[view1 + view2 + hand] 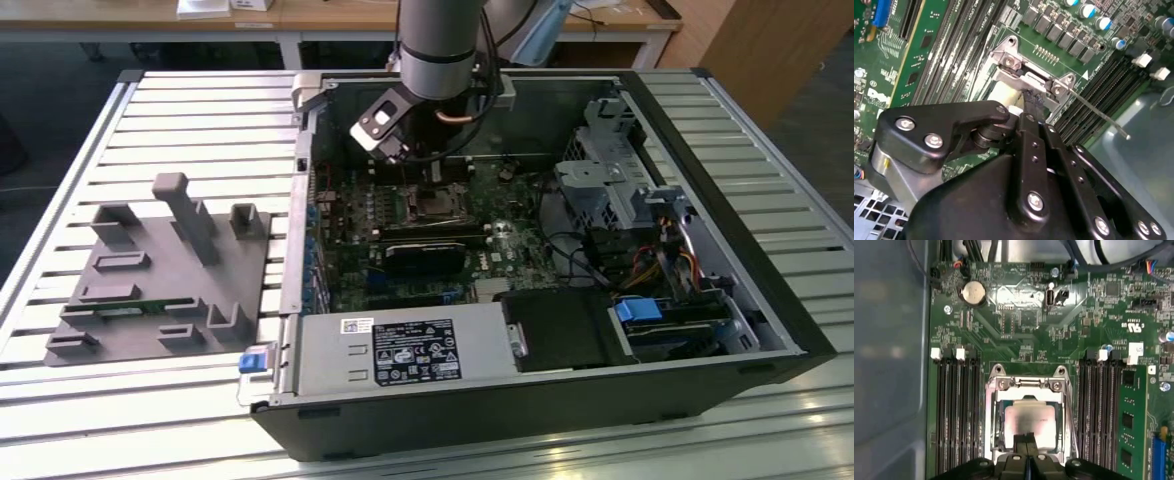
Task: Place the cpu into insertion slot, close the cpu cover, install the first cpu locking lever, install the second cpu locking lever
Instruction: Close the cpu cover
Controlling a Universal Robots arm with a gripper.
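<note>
On the exterior view's left, a grey fixture block sits on the slatted table. Moving right, there's the open computer case, with the arm reaching down inside it above the insertion slot on the green board. In the first wrist view the gripper has its fingers pressed together with nothing between them, tips right at the cpu. The cpu lies flat in the slot, its pale face showing through the window of the cpu cover framing it. In the second wrist view, one thin locking lever juts free over the memory slots.
</note>
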